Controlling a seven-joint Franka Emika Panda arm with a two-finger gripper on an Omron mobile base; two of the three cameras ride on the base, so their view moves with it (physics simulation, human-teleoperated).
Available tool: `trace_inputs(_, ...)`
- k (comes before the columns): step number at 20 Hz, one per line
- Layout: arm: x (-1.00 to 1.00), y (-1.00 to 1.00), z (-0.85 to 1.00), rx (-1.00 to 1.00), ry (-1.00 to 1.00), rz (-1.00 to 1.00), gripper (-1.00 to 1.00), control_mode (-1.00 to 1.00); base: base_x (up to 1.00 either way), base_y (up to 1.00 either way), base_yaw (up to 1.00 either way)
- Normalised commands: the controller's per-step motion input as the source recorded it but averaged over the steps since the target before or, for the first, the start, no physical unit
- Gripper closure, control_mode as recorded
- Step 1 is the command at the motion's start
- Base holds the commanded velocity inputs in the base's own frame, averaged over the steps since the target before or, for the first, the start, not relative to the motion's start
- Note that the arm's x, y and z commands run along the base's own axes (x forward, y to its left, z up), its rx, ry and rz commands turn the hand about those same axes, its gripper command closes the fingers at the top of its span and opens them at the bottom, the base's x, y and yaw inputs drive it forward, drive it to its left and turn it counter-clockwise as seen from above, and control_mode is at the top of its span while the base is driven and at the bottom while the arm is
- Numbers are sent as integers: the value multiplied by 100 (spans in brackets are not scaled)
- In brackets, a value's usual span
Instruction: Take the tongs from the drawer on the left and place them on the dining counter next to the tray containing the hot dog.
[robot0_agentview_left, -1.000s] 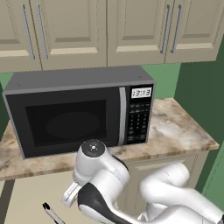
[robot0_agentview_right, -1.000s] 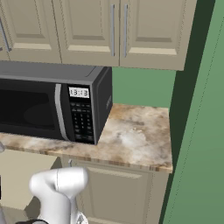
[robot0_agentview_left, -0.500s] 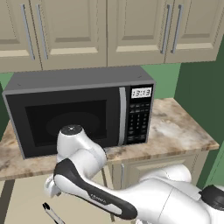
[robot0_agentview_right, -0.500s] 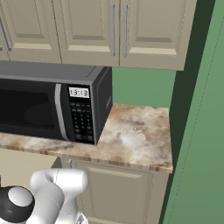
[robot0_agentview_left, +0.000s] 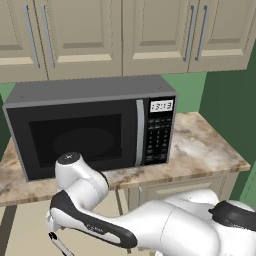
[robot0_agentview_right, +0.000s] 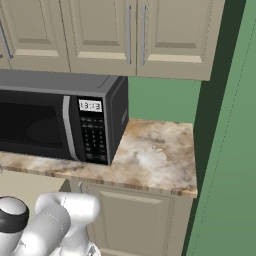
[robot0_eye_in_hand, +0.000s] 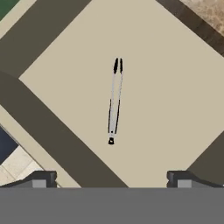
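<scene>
Silver-grey tongs (robot0_eye_in_hand: 114, 101) inside drawer (robot0_eye_in_hand: 175, 87)

Both base cameras sit behind the arm and look forward and down at the microwave (robot0_agentview_left: 95, 127) on the counter (robot0_agentview_right: 150, 160), one from the left, one from the right, sharing the upper cabinets (robot0_agentview_left: 125, 35). The hand camera looks straight down into the drawer (robot0_eye_in_hand: 170, 113), tongs (robot0_eye_in_hand: 114, 98) lying twelve to six.
</scene>
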Motion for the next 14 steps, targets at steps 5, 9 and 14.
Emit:
trace_inputs(5, 3, 1, -33, 0, 2, 0, -100, -100, 0, 0, 0)
trace_inputs(9, 0, 3, -43, 1, 1, 0, -100, -100, 0, 0, 0)
trace_inputs(14, 1, 3, -37, 0, 0, 0, -100, -100, 0, 0, 0)
